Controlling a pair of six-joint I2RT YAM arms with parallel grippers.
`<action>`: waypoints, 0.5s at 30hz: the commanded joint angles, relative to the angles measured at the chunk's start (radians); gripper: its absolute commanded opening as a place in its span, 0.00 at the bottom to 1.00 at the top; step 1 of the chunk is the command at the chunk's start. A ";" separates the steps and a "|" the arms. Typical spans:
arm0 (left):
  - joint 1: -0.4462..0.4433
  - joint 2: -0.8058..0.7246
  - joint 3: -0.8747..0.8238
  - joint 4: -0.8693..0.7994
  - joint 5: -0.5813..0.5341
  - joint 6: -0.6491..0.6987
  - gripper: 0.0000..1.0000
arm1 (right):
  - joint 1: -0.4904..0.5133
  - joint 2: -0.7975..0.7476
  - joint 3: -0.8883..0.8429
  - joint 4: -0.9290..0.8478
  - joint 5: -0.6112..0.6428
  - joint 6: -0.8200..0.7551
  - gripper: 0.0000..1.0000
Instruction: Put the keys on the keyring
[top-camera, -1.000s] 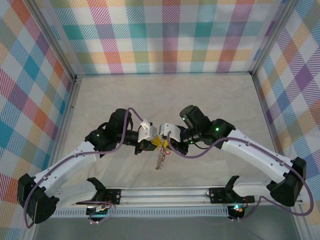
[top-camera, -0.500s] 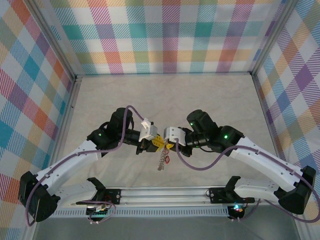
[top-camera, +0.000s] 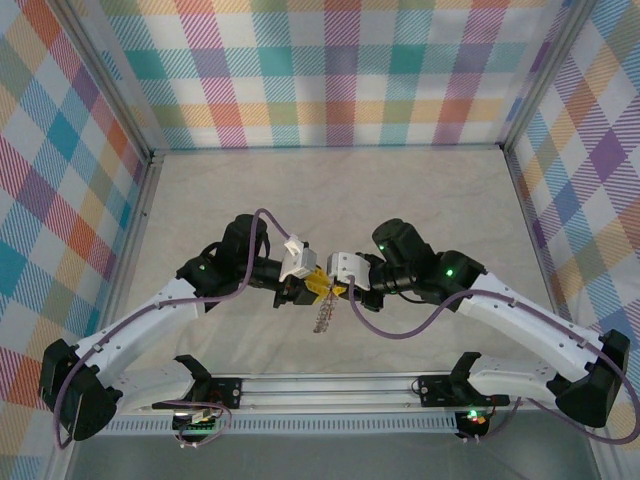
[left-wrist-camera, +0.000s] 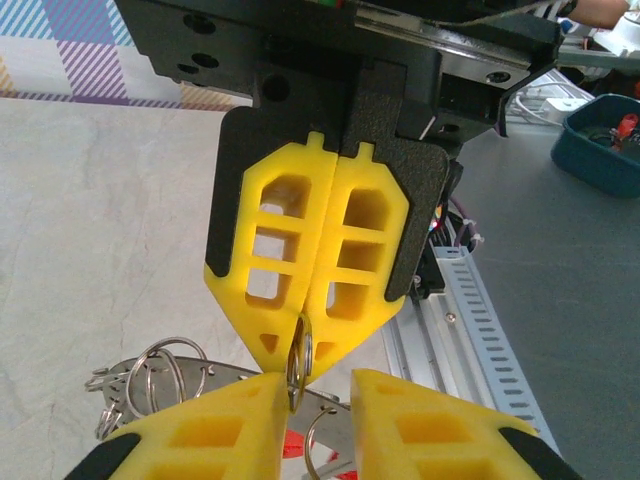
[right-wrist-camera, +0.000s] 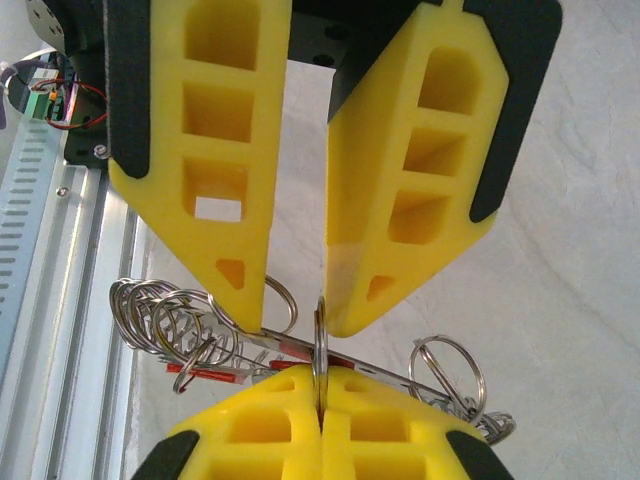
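Keyring (top-camera: 322, 316) long axis nearward, right fingers (right-wrist-camera: 250, 440) pinching

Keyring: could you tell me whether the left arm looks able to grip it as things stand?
Probably yes: the left fingers stand apart on either side of the keyring, which the right fingers pinch shut, and nothing else sits between them.

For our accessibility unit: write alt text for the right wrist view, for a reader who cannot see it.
The right gripper, at the bottom, is shut on a thin metal ring seen edge-on. From above, the left gripper stands open either side of that ring. Behind them are the coiled wire keyring and red keys.
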 joint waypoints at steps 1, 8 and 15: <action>-0.019 0.002 0.028 0.030 0.020 -0.005 0.22 | 0.007 0.013 0.017 0.126 -0.044 0.001 0.00; -0.024 0.010 0.029 0.025 0.022 -0.010 0.00 | 0.008 0.027 0.017 0.150 -0.076 0.020 0.00; -0.022 -0.029 0.012 0.058 -0.050 -0.051 0.00 | 0.006 -0.012 -0.029 0.174 -0.030 0.050 0.06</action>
